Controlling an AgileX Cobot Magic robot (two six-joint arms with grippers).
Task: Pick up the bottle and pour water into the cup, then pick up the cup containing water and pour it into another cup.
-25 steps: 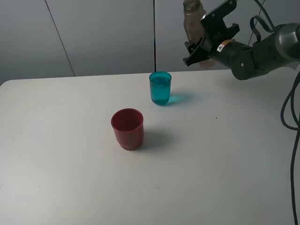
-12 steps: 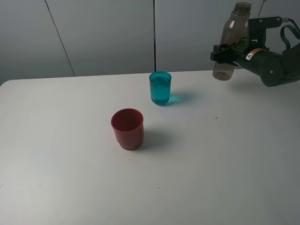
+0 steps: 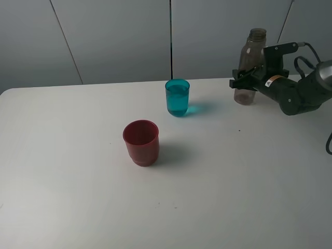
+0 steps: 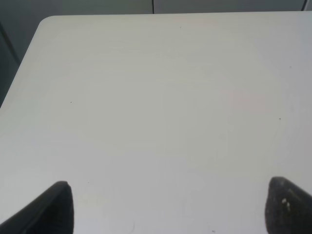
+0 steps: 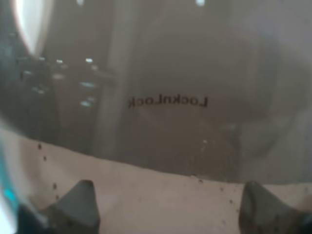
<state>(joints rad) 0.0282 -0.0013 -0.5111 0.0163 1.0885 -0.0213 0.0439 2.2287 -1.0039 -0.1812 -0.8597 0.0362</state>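
Note:
The smoky grey-brown bottle [image 3: 254, 46] stands upright at the table's back right, with my right gripper [image 3: 246, 78] shut on its middle. Whether its base touches the table I cannot tell. In the right wrist view the bottle [image 5: 165, 97] fills the picture just beyond my right gripper [image 5: 168, 204], showing mirrored lettering. The teal cup [image 3: 177, 97] holds water and stands at the back centre, left of the bottle. The dark red cup [image 3: 140, 142] stands upright in front of it, a little to the left. My left gripper [image 4: 170, 209] is open over bare tabletop.
The white table [image 3: 233, 181] has a grey panelled wall [image 3: 104, 36] behind it. A rounded table corner [image 4: 46, 22] shows in the left wrist view. The right arm's cables [image 3: 328, 140] hang at the right edge.
My right gripper has carried the bottle from high beside the teal cup away to the right and down, turning it upright. Both cups have stayed put.

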